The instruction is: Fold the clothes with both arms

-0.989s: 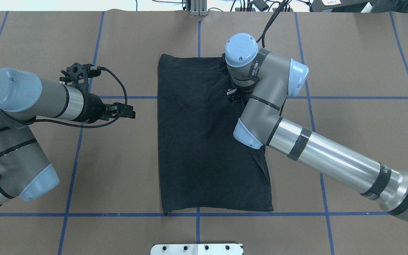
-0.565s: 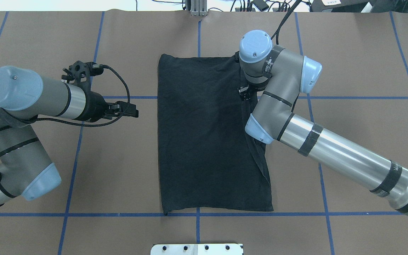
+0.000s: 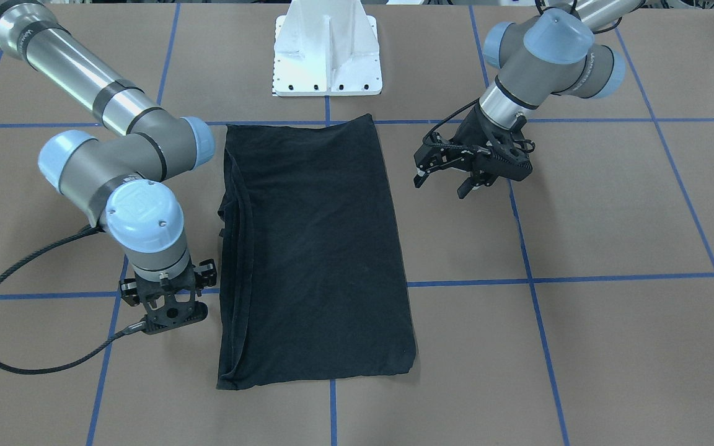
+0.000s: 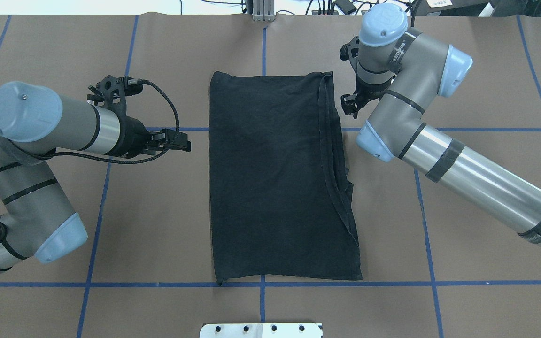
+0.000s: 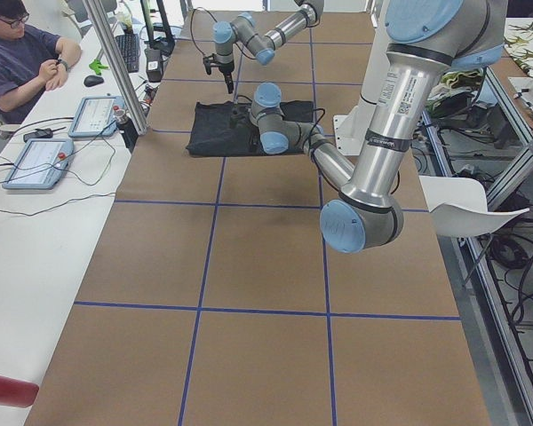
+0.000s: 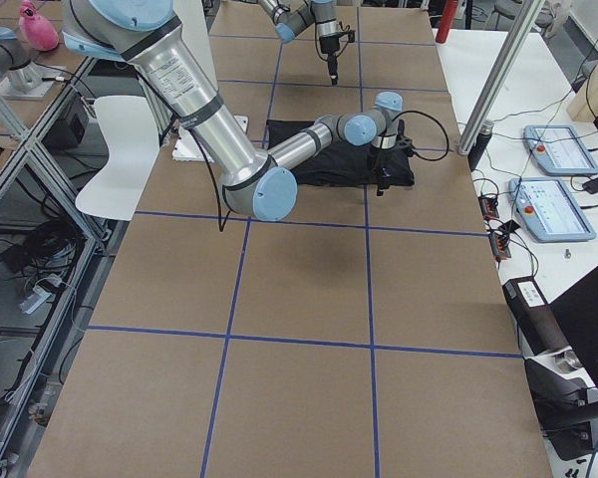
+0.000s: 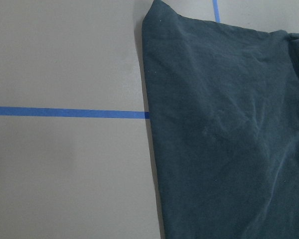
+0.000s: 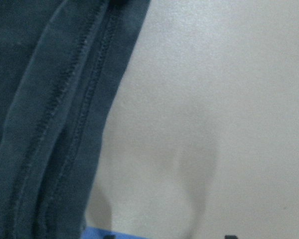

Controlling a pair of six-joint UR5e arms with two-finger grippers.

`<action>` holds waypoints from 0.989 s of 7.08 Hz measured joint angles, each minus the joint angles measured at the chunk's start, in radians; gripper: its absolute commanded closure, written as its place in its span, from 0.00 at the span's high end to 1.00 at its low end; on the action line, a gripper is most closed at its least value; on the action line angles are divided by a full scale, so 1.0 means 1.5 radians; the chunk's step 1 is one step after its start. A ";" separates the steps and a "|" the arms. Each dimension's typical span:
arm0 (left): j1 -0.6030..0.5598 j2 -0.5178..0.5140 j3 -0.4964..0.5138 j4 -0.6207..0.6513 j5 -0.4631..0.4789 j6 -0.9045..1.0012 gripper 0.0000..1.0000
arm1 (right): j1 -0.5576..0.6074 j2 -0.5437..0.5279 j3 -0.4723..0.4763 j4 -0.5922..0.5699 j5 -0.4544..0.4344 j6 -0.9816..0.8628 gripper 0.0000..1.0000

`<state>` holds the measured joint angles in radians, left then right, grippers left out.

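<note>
One black T-shirt (image 4: 275,178) lies flat on the brown paper-covered table (image 4: 463,244), folded into a long rectangle with its plain black side up. Along the shirt's right edge the cloth is doubled, and stitched hems lie in layers there. The white pedestal base (image 3: 327,56) stands just off the shirt's near end. The shirt's near edge runs along a blue tape line (image 4: 158,284).

The left gripper (image 3: 439,188) hangs off the shirt's left edge, apart from the cloth and level with its far half. Its fingers are spread and grip nothing. The right gripper (image 4: 349,102) points down just beside the shirt's far right corner, over bare paper and off the cloth. Its fingers seem parted and hold nothing.

White lettering on the right arm's black bands (image 4: 396,51) is too small to read
</note>
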<state>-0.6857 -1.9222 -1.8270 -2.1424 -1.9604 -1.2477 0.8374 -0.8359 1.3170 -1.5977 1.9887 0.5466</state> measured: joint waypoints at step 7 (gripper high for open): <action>-0.009 -0.010 -0.023 0.000 0.017 0.005 1.00 | -0.071 0.036 0.010 -0.002 0.030 0.104 0.81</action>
<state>-0.6993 -1.9365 -1.8618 -2.1419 -1.9354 -1.2399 0.7305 -0.7827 1.3321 -1.6004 2.0337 0.7021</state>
